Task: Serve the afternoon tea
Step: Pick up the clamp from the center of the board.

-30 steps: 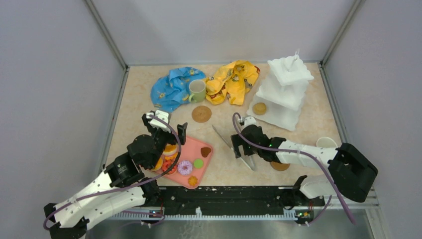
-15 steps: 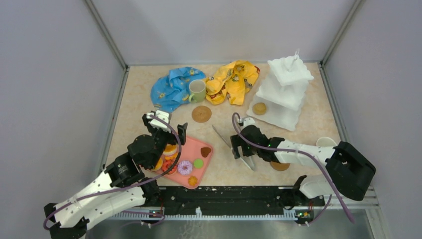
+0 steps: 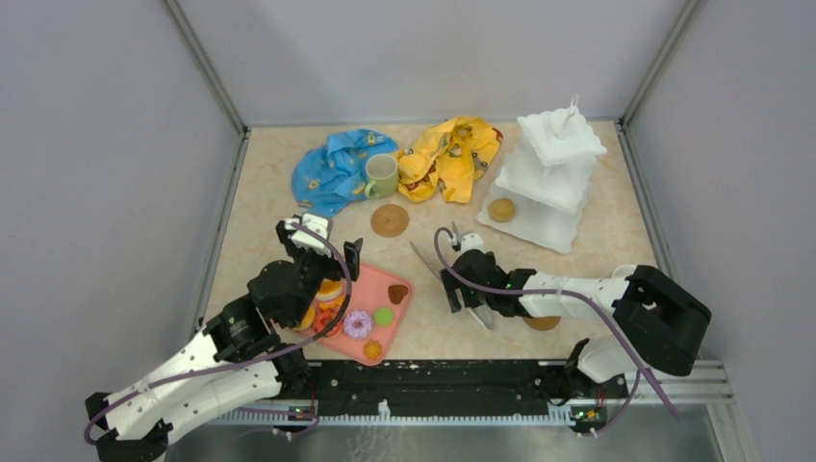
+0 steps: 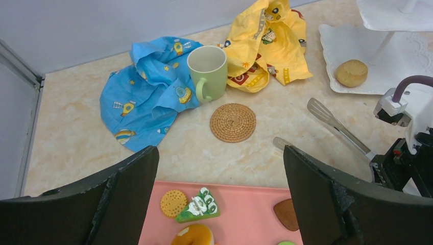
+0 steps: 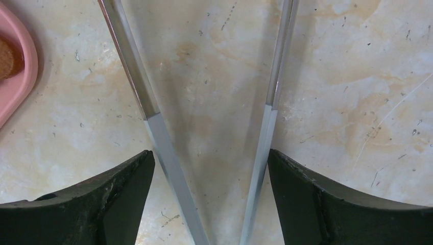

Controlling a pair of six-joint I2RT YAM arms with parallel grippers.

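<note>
Biggest thing is the beige marble-look tabletop [image 3: 597,241], smooth with faint veins. At the far right stands the white three-tier square stand [image 3: 550,164], its plates shrinking toward the top, with one round golden biscuit [image 3: 501,209] on the bottom tier. Two crumpled printed cloths lie at the back, a blue one [image 3: 332,168] and a yellow one [image 3: 452,154], and the glossy pale green mug [image 4: 207,71] sits upright between them. Just in front of it is a round woven brown coaster [image 4: 233,122], bare.

The flat pink plastic tray [image 4: 240,209] sits near-left and holds the little toy pastries [image 4: 199,206]: a green frosted wedge, a waffle-textured round one, a sprinkled donut and a few more. Shiny metal tongs [image 4: 320,109] with slotted spatula tips lie flat on the table, right of the tray. A second brown coaster [image 3: 544,323] peeks out under the right forearm, and a white mug [image 3: 630,273] is half hidden behind that arm's elbow.

The left arm reaches up from its base, wrist over the tray's far-left side. The left gripper [image 4: 219,163] is spread wide, with nothing in it. The right arm is folded at the elbow, forearm low and pointing left. The right gripper [image 5: 210,158] points down at a slant, its fingers straddling both tong blades, still apart. Can't tell if they touch the metal.
</note>
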